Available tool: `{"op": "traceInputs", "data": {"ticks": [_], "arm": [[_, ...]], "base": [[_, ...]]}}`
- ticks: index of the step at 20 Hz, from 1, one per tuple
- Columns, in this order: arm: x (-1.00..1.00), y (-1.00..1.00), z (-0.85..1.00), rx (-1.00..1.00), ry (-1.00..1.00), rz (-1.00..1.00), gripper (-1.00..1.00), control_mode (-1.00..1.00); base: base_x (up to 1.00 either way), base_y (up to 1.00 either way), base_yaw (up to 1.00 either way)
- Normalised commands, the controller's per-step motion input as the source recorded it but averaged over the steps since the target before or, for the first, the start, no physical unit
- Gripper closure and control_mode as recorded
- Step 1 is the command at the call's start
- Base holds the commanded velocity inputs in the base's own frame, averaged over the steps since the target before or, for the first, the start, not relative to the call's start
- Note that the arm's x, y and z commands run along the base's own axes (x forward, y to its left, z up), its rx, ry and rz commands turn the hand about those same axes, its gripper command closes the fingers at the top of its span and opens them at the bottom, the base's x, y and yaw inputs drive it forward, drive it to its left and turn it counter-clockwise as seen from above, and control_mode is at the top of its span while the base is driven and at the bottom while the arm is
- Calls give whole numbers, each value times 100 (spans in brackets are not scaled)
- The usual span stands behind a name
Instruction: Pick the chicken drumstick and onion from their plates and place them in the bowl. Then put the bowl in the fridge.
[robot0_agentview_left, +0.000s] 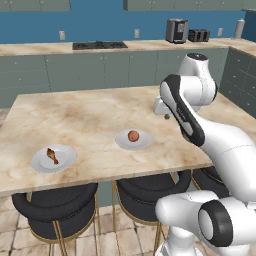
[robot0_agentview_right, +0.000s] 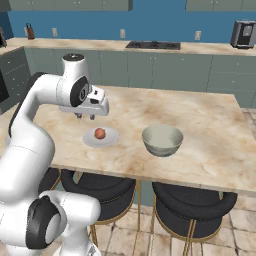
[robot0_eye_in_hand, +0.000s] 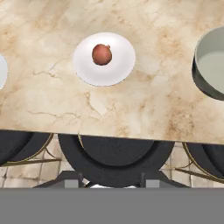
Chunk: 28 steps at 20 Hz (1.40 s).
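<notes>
Hovering with the gripper (robot0_agentview_right: 85, 116) above the counter (robot0_agentview_left: 90, 115), just behind the near plate (robot0_agentview_right: 112, 139), jaws partly parted with nothing between them. Sits dead centre on that plate, the onion (robot0_agentview_right: 100, 133), untouched. Lies on the far plate (robot0_agentview_left: 67, 159), the chicken drumstick (robot0_agentview_left: 52, 155), well apart from the arm. Stands beside the onion's plate, the bowl (robot0_agentview_right: 162, 140), seemingly with nothing inside.

Main worry: a round, smooth ball on a shallow dish. Needs a descent centred on it; coming down off-centre likely nudges it with one finger, rolls it over the low rim and perhaps off the counter's near edge toward the stools (robot0_eye_in_hand: 116, 157). Looks doubtful, too, whether the present gap clears the onion's width. Landing on top instead of straddling it would press it into the plate and skid the dish. Calls for widening first, then lowering straight. Later risk: releasing too high over the bowl, which could bounce the onion out or shift the bowl.
</notes>
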Motion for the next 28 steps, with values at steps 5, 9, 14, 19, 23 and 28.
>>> {"op": "traceInputs", "data": {"ticks": [5, 9, 14, 19, 23, 28], "arm": [[15, 13, -17, -10, 0, 6, -100, -100], [10, 27, -21, -4, 7, 9, -100, -100], [15, 24, -21, 0, 10, 6, -100, -100], [42, 27, -27, -5, -3, 7, -100, -100], [57, 13, -36, -6, -6, 20, -100, -100], [67, 1, -38, -3, 4, 18, -100, -100]], "base": [[0, 0, 0], [0, 0, 0], [0, 0, 0], [0, 0, 0], [0, 0, 0], [0, 0, 0]]}}
